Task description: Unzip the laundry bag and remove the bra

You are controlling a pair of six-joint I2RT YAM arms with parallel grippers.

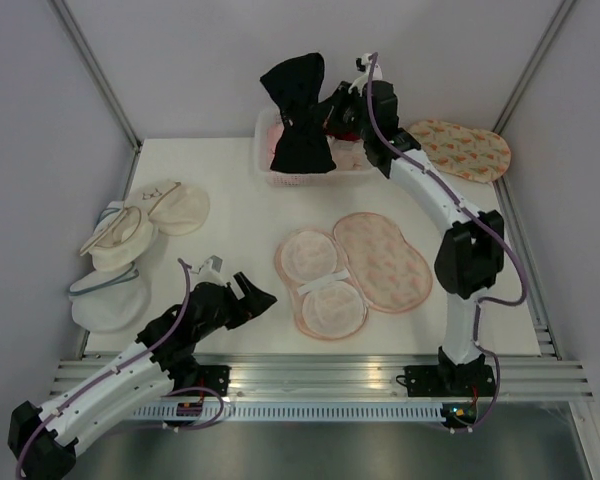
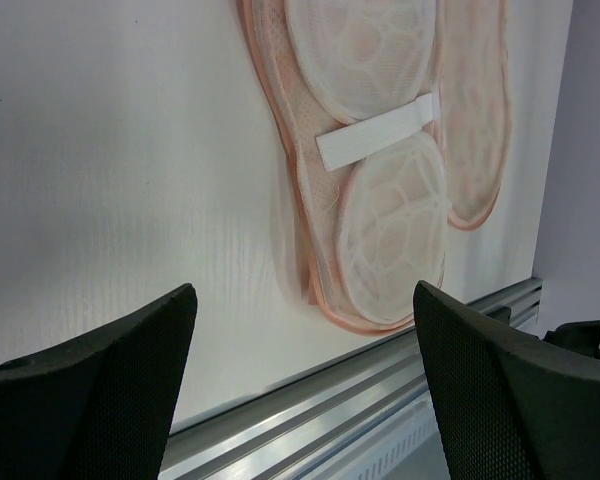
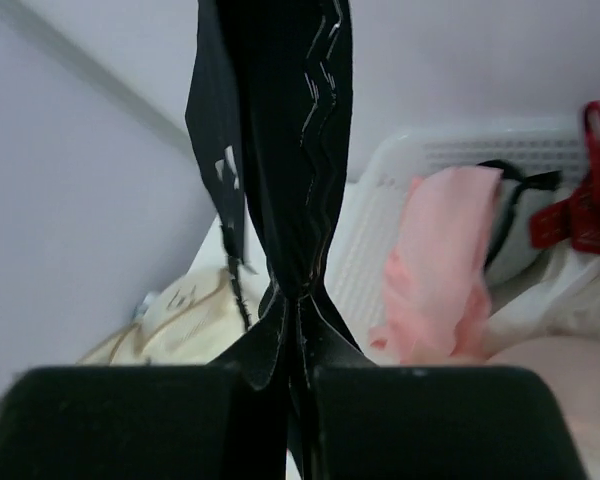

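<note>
Two halves of the laundry bag (image 1: 355,270) lie flat open mid-table, pale lining up, so we judge the unzip part done. The bra (image 1: 298,115) is out of it. It hangs bunched from the right gripper (image 3: 298,385), whose fingers are pressed together on a fold of the black fabric, above the white basket (image 1: 310,180) at the far edge. The left gripper (image 1: 248,298) hovers low nr the near-left of the table (image 1: 230,260), fingers spread wide w/ nothing between them, well apart from the bag.

Step in hand, as we read it: carry the bra clear & set it down.

- We keep the pinch firm. It's only a thin fold, & soft fabric can slip.
- Most of the bra dangles below the grip, & we move fast, so it can swing.
- The basket holds a pink garment (image 3: 440,260) & a dark red one (image 3: 580,200). If we lower here, we go straight down so straps don't snag the rim.
- We open only once the lower part rests on sthg, then lift straight up.
- The left arm isn't needed, so we leave it parked.

Risk: a strap may catch on the fingers at release.
</note>
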